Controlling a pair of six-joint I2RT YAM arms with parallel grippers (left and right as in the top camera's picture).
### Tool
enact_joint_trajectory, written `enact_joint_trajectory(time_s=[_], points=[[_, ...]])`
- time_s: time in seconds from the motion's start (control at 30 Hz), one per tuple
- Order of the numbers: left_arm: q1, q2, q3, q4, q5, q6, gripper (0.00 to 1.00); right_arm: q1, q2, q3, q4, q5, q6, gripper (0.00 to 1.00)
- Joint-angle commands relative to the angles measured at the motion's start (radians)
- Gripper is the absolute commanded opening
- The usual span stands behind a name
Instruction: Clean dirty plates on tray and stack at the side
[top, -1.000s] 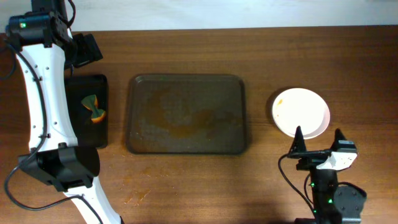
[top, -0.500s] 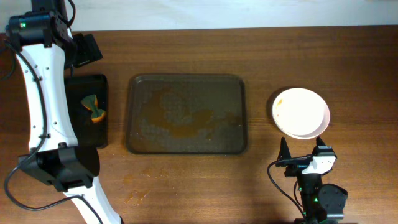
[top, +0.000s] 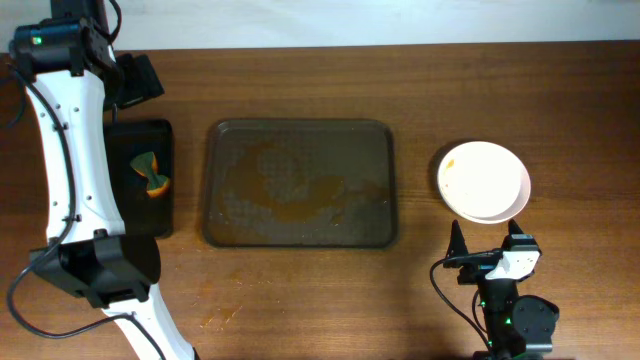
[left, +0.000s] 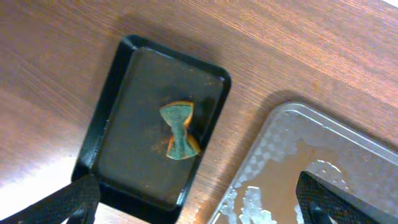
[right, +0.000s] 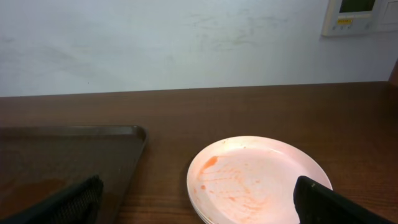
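Over on the R side: plates (top: 484, 181) stacked on the table (top: 300, 300), off the tray (top: 300, 124) and well apart from it. Top plate w/ orange-red streaks, heaviest at its L edge from overhead. Second rim peeking out underneath at lower R. Exact count in the stack: can't tell.

Down to the R gripper (top: 485, 238), low near the table's front edge, just short of the plates, not touching. Jaws wide apart, empty. From the R wrist cam: plates (right: 258, 180) dead ahead, streaks across the L half, tray (right: 74, 130) corner off to the L, white wall behind.

Mid-table: tray lying flat, blotchy w/ pale and amber smears across the ctr.

Now far L: black tray (top: 160, 135) just beside the tray, narrow gap btwn, partly hidden under the white L arm (top: 70, 150). Sponge (top: 151, 173) inside it, pinched at the waist like a bow tie, green w/ an orange edge. From the L wrist cam: L gripper (left: 194, 190) up high, looking down on black tray (left: 130, 168) and sponge (left: 179, 130), tray (left: 336, 143) wet-looking at lower R. Jaws spread wide, empty, clear of everything below.
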Motion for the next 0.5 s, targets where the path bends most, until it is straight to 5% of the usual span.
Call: enact_joint_trajectory(time_s=[0.0, 0.1, 0.27, 0.47], points=[[0.006, 0.001, 0.003, -0.001, -0.043, -0.003, 0.99, 0.006, -0.002, -0.005, -0.003, -0.016, 0.003, 0.98], [0.006, -0.073, -0.052, 0.046, -0.042, -0.003, 0.99, 0.006, -0.002, -0.005, -0.003, -0.016, 0.003, 0.98], [0.006, -0.536, -0.808, 0.719, -0.036, 0.011, 0.99, 0.006, -0.002, -0.005, -0.003, -0.016, 0.003, 0.98], [0.006, -0.922, -1.564, 1.329, -0.036, 0.074, 0.99, 0.006, -0.002, -0.005, -0.003, -0.016, 0.003, 0.98]])
